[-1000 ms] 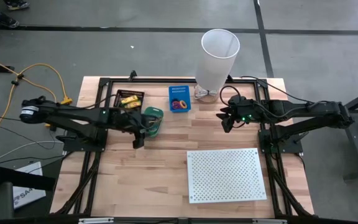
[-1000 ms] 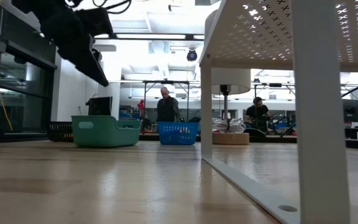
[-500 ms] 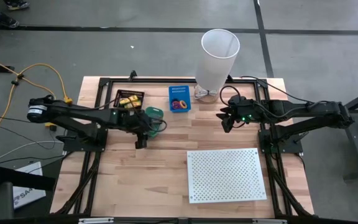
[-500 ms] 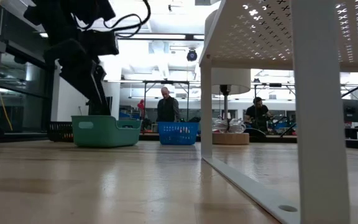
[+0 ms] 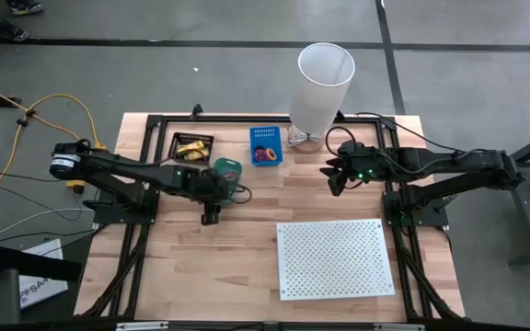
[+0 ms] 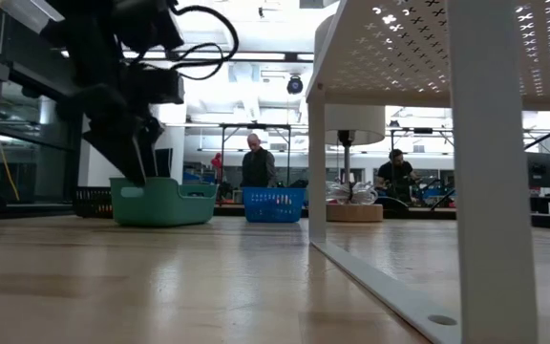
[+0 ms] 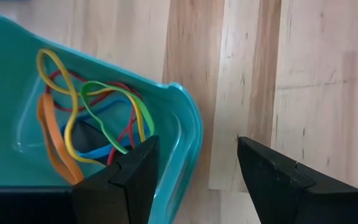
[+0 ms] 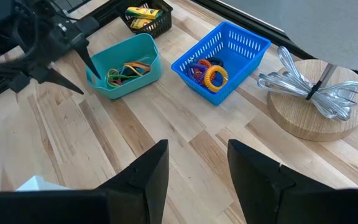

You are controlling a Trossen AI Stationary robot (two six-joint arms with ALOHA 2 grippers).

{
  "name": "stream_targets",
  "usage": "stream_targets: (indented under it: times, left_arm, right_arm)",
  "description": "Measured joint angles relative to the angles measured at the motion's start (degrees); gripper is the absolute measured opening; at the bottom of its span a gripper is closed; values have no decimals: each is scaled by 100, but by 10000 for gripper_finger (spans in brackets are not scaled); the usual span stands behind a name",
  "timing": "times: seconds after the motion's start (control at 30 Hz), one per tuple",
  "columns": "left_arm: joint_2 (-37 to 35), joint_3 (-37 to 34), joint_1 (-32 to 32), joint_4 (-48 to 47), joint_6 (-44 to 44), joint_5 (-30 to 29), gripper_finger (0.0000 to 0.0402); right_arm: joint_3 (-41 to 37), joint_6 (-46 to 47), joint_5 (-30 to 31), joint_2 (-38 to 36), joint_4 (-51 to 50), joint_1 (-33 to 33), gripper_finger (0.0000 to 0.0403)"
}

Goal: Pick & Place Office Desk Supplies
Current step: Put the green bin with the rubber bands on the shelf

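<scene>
While angled down, left gripper point(image 5: 212, 211) straddles teal bin point(image 5: 229, 170) rim, seemingly.

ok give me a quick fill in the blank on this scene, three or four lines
1. The rubber bands lie in the ____ bin.
2. The left gripper has its fingers ____, one on each side of that bin's rim.
3. The blue basket stands between the teal bin and the round ____ block with the silver cable.
4. The yellow packs sit in a ____ basket.

Missing words: teal; open; wooden; black
</scene>
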Motion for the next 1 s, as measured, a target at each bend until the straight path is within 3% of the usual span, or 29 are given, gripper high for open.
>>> stream_targets:
  times: [0.2, 1.0]
  left_arm:
    - [269, 0, 1, 6, 74, -3, 207]
    - [314, 0, 12, -315, 1942, -212, 207]
  right_arm:
    - [0, 0, 0, 1, 0, 0, 152]
    - [0, 0, 0, 0, 0, 0, 152]
